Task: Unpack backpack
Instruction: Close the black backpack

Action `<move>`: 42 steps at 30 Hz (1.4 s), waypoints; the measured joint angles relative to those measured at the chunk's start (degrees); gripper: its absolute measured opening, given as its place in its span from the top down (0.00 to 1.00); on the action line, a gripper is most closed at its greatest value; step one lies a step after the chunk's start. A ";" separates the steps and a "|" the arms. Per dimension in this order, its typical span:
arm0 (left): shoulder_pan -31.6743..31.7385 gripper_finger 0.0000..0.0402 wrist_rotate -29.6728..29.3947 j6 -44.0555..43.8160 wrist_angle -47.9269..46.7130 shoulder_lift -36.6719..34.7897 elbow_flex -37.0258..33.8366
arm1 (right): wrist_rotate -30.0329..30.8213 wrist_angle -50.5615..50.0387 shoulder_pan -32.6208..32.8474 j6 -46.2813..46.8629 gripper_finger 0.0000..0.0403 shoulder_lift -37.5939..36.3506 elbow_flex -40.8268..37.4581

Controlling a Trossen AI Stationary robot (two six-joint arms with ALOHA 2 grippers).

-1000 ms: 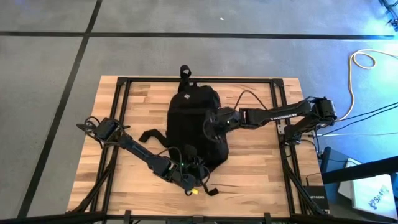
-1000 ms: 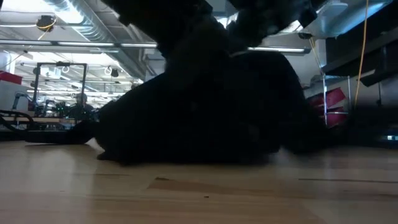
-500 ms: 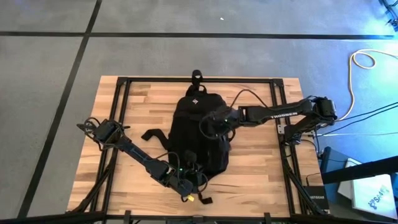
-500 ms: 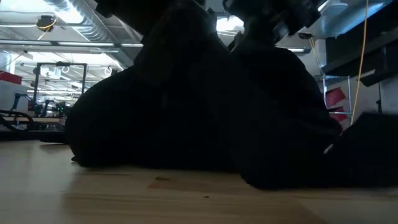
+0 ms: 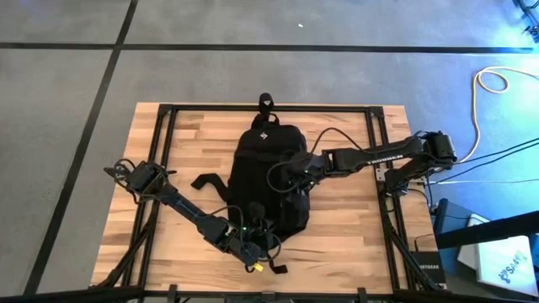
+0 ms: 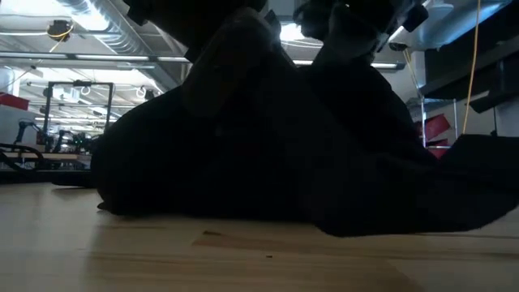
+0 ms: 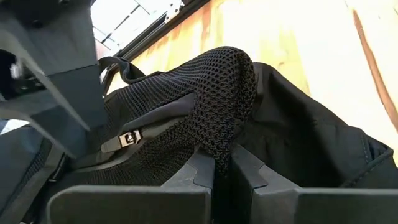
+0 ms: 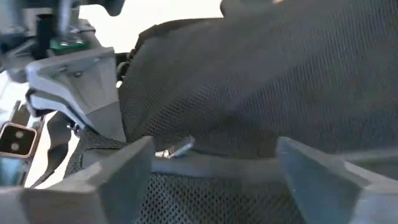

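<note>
I see the backpack lying mid-table, its white logo near the top loop; no lettering is readable. My left gripper is clamped on its mesh fabric at the near end. My right gripper stands spread wide over the pack's middle.

Robotics lab or workshop: exposed ceiling ducts, metal rack at nine o'clock, grey taped floor, wooden table.

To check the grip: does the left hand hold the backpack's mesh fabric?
Yes, the left hand pinches a fold of the backpack mesh.
</note>
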 joint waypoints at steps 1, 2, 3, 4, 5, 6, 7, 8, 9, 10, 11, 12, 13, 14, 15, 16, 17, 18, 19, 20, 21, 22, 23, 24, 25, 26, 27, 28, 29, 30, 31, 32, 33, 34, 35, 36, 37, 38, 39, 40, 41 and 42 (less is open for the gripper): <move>0.00 1.00 -0.04 0.26 -0.02 0.00 0.00 | 0.24 -0.25 0.00 1.16 0.17 0.33 0.00; 0.00 1.00 -0.06 0.40 0.00 0.00 0.00 | 0.13 -0.53 0.03 2.04 0.15 0.62 0.00; 0.07 1.00 -0.08 0.47 0.00 0.00 0.00 | -0.58 -0.91 0.04 3.04 0.14 1.14 -0.03; 0.17 1.00 -0.10 0.55 -0.04 0.00 0.00 | -1.82 -0.82 0.04 4.34 0.13 1.74 -0.04; 0.20 1.00 -0.10 0.55 -0.11 0.00 0.00 | -3.05 -0.46 0.04 5.66 0.13 2.20 -0.04; 0.30 1.00 -0.12 0.57 -0.29 0.00 0.00 | -4.01 -0.12 0.04 6.62 0.14 2.77 -0.04; 0.33 1.00 -0.12 0.57 -0.56 -0.04 0.00 | -4.85 0.27 0.04 7.43 0.15 3.18 -0.04; 0.34 1.00 -0.16 0.57 -0.74 -0.04 0.00 | -5.29 0.67 0.04 8.05 0.17 3.66 -0.04; 0.35 1.00 -0.18 0.57 -0.88 -0.04 0.00 | -5.50 1.26 0.04 8.54 0.18 3.98 -0.04; 0.35 1.00 -0.20 0.57 -0.92 -0.04 0.00 | -5.60 1.59 0.04 8.88 0.20 4.25 -0.06; 0.35 1.00 -0.21 0.52 -0.92 -0.04 0.00 | -5.87 1.77 0.03 9.09 0.22 4.37 -0.07; 0.35 1.00 -0.27 0.36 -0.92 -0.04 0.00 | -6.28 2.08 0.03 9.26 0.24 4.39 -0.07; 0.35 1.00 -0.32 0.26 -0.92 -0.04 0.00 | -6.86 2.46 0.03 9.35 0.26 4.39 -0.07; 0.35 1.00 -0.32 0.17 -0.92 -0.04 0.00 | -7.34 2.89 0.04 9.39 0.28 4.39 -0.07; 0.37 1.00 -0.32 0.15 -0.94 -0.04 0.00 | -7.79 3.07 0.04 9.41 0.30 4.39 -0.07; 0.41 1.00 -0.32 0.15 -0.98 -0.04 0.00 | -8.43 2.97 0.04 9.46 0.32 4.39 -0.07; 0.50 1.00 -0.32 0.15 -1.05 -0.04 0.00 | -9.40 2.93 0.02 9.61 0.34 4.39 -0.08; 0.55 1.00 -0.30 0.13 -1.08 -0.04 0.00 | -10.34 2.93 0.02 9.70 0.36 4.39 -0.08; 0.60 1.00 -0.30 0.13 -1.09 -0.04 0.00 | -11.08 2.94 0.02 9.73 0.39 4.39 -0.07; 0.67 1.00 -0.30 0.15 -1.09 -0.04 0.00 | -11.59 2.95 0.05 9.75 0.41 4.39 -0.09; 0.75 1.00 -0.30 0.18 -1.10 -0.04 0.00 | -12.02 2.93 0.21 9.79 0.44 4.39 -0.09; 0.89 1.00 -0.30 0.17 -1.11 -0.04 0.00 | -12.24 2.93 0.37 9.81 0.47 4.39 -0.09; 0.95 1.00 -0.28 0.12 -1.12 -0.04 0.00 | -12.37 2.93 0.51 9.78 0.50 4.39 -0.09; 0.98 1.00 -0.28 0.00 -1.14 -0.04 0.00 | -12.40 2.93 0.79 9.78 0.53 4.39 -0.09; 1.01 1.00 -0.28 -0.04 -1.14 -0.04 0.00 | -12.43 2.93 0.87 9.74 0.56 4.39 -0.09; 1.01 1.00 -0.28 -0.05 -1.14 -0.04 0.00 | -12.38 2.91 1.10 9.68 0.58 4.39 -0.09; 1.01 1.00 -0.27 -0.07 -1.14 -0.04 0.00 | -12.32 2.89 1.11 9.67 0.61 4.39 -0.09; 1.01 1.00 -0.28 -0.09 -1.14 -0.04 0.00 | -12.30 2.88 1.11 9.67 0.63 4.39 -0.09; 1.01 1.00 -0.28 -0.13 -1.16 -0.04 -0.02 | -12.29 2.86 1.09 9.67 0.65 4.39 -0.09; 1.01 1.00 -0.26 -0.17 -1.16 -0.04 0.00 | -12.27 2.86 1.09 9.67 0.67 4.39 -0.09; 1.01 1.00 -0.28 -0.19 -1.16 -0.04 -0.02 | -12.27 2.85 1.09 9.65 0.69 4.39 -0.09; 1.01 1.00 -0.28 -0.24 -1.16 -0.04 -0.02 | -12.27 2.86 1.09 9.62 0.70 4.39 -0.09; 1.01 1.00 -0.28 -0.26 -1.16 -0.04 -0.02 | -12.28 2.87 1.09 9.45 0.72 4.39 -0.09; 1.02 1.00 -0.28 -0.28 -1.16 -0.04 -0.02 | -12.33 2.89 1.10 9.32 0.74 4.39 -0.09; 1.04 1.00 -0.28 -0.30 -1.16 -0.04 -0.02 | -12.38 2.91 1.14 9.05 0.76 4.39 -0.09; 1.05 1.00 -0.28 -0.30 -1.16 -0.04 -0.02 | -12.38 2.88 1.18 8.59 0.79 4.39 -0.09; 1.05 1.00 -0.29 -0.30 -1.16 -0.04 -0.02 | -12.35 2.83 1.18 8.14 0.82 4.39 -0.09; 1.05 1.00 -0.30 -0.26 -1.16 -0.04 -0.02 | -12.17 2.77 1.18 8.02 0.86 4.39 -0.09; 1.05 1.00 -0.30 -0.21 -1.16 -0.04 -0.02 | -11.40 2.77 1.18 7.82 0.91 4.39 -0.09; 1.04 1.00 -0.29 -0.10 -1.16 -0.04 -0.02 | -10.66 2.77 1.18 7.13 0.96 4.39 -0.09; 1.03 1.00 -0.15 -0.06 -1.16 -0.04 -0.02 | -10.07 2.77 1.14 6.15 0.98 4.39 -0.09; 1.03 1.00 0.17 -0.06 -1.15 -0.04 -0.02 | -9.20 2.75 1.09 5.75 0.98 4.39 -0.09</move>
